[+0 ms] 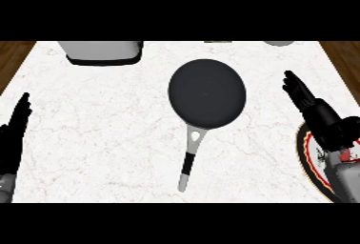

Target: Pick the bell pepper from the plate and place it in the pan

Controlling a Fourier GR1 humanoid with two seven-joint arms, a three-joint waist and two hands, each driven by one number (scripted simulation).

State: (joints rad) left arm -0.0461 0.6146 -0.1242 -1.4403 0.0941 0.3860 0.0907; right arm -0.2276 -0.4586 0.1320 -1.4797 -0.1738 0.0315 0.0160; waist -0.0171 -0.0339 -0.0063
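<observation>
A black pan (207, 93) lies near the middle of the white marble counter (105, 128), its dark round bowl toward the far side and its handle (188, 159) running toward the near edge, grey where it joins the bowl, then black, then grey at the tip. The bowl of the pan holds nothing.

To the right of the pan, at the counter's near right edge, part of a plate (307, 159) shows, with a dark and gold rim and a white face. The right hand (320, 119) lies over the plate, its black fingers stretched out straight and pointing away toward the far side, well apart from the pan. The fingers are released, curled round nothing. A small patch of red (345, 155) shows on the plate just under the wrist, between the hand and the grey forearm (346, 178); it may be the bell pepper, but it is too hidden to tell for certain.

Far to the left of the pan, at the counter's left edge, the left hand (14, 133) rests with its fingers straight and pointing up, open, holding nothing.

Beyond the pan to its left, at the far edge of the counter, stands a grey box-like thing (100, 51) with a dark base. Beyond the pan to its right, a small grey round thing (280, 43) is cut off by the far edge.
</observation>
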